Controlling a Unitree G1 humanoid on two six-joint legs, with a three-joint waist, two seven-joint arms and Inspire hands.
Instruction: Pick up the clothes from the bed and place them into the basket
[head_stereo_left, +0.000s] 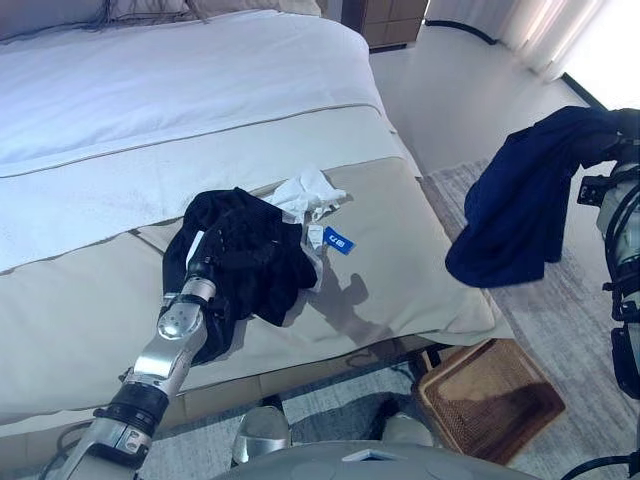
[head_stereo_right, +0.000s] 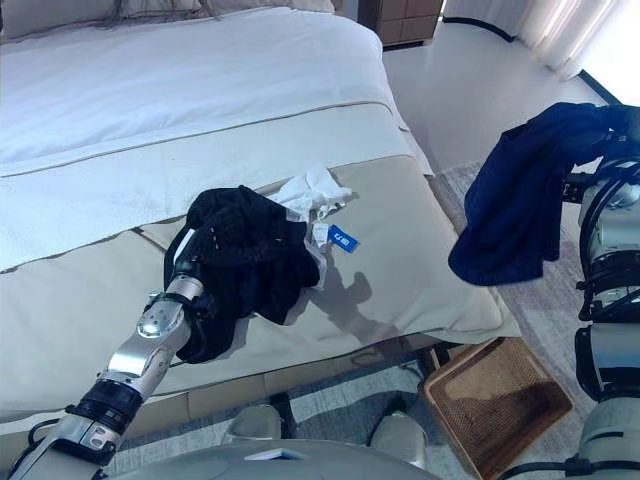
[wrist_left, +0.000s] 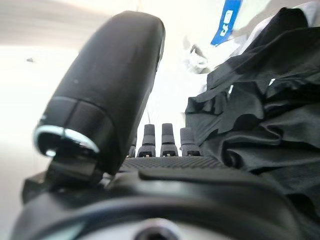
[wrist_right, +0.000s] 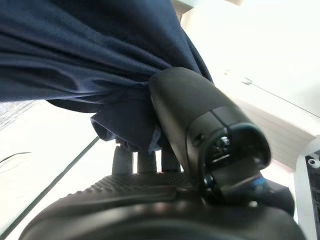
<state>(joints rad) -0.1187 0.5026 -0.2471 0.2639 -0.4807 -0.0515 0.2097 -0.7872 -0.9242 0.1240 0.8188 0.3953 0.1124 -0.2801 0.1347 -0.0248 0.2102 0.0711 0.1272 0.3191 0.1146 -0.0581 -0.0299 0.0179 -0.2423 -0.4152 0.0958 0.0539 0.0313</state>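
Note:
A black garment (head_stereo_left: 255, 260) lies crumpled near the bed's foot. My left hand (wrist_left: 170, 172) hovers above its near edge with fingers straight and thumb out; nothing lies between them. A small white cloth (head_stereo_left: 305, 192) with a blue tag (head_stereo_left: 338, 241) sits just behind the black one. My right hand (wrist_right: 195, 115) is raised off the bed's right side. Its thumb and fingers pinch a navy blue garment (head_stereo_left: 520, 200), which hangs down in the air. The brown woven basket (head_stereo_left: 490, 395) stands on the floor by the bed's corner, below the hanging garment.
The bed (head_stereo_left: 420, 270) has a beige runner across its foot and white bedding (head_stereo_left: 180, 90) behind it. A grey rug (head_stereo_left: 560, 300) covers the floor on the right. Wooden furniture (head_stereo_left: 395, 20) stands at the far wall.

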